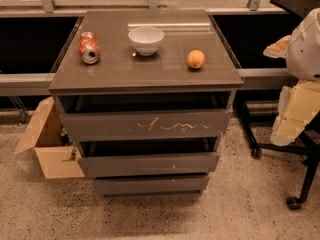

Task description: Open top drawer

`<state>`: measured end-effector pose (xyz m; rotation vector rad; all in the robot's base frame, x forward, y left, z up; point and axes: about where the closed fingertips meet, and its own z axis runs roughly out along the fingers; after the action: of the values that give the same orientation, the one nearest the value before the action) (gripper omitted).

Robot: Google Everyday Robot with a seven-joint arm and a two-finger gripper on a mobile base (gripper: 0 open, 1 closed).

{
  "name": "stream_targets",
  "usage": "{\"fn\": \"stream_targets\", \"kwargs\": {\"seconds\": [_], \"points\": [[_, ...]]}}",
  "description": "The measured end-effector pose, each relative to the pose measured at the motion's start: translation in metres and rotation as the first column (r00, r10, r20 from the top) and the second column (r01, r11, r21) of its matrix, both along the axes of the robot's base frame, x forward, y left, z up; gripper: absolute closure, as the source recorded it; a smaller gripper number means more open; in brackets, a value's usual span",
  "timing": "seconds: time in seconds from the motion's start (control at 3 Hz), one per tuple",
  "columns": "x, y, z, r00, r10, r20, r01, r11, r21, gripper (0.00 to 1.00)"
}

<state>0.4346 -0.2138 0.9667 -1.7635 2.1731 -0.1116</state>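
Note:
The top drawer point(145, 125) is the tallest dark grey-brown front of the cabinet, with whitish scratches across its middle. A dark gap shows between its upper edge and the cabinet top point(115, 71). My arm comes in at the right edge, and its pale yellow gripper point(292, 119) hangs to the right of the cabinet, higher than the top drawer and well apart from it. It touches nothing.
Two shorter drawer fronts point(149, 163) sit below. On the cabinet top lie a crushed red can point(88, 47), a white bowl point(146, 39) and an orange point(196, 59). An open cardboard box point(47, 146) stands at the left. A black wheeled stand point(295, 201) is at the right.

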Motion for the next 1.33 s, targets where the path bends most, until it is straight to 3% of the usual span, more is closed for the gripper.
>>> {"fn": "stream_targets", "kwargs": {"seconds": [0.33,0.67,1.0,1.33], "points": [[0.0,0.0,0.0,1.0,0.0,0.0,0.0,1.0,0.0,0.0],[0.006,0.01,-0.026,0.9985,0.052,-0.018,-0.052,0.999,0.0,0.0],[0.013,0.022,-0.065,0.9907,0.133,-0.03,-0.132,0.991,0.017,0.0],[0.036,0.044,-0.135,0.9714,0.23,-0.059,-0.224,0.97,0.095,0.0]]}}
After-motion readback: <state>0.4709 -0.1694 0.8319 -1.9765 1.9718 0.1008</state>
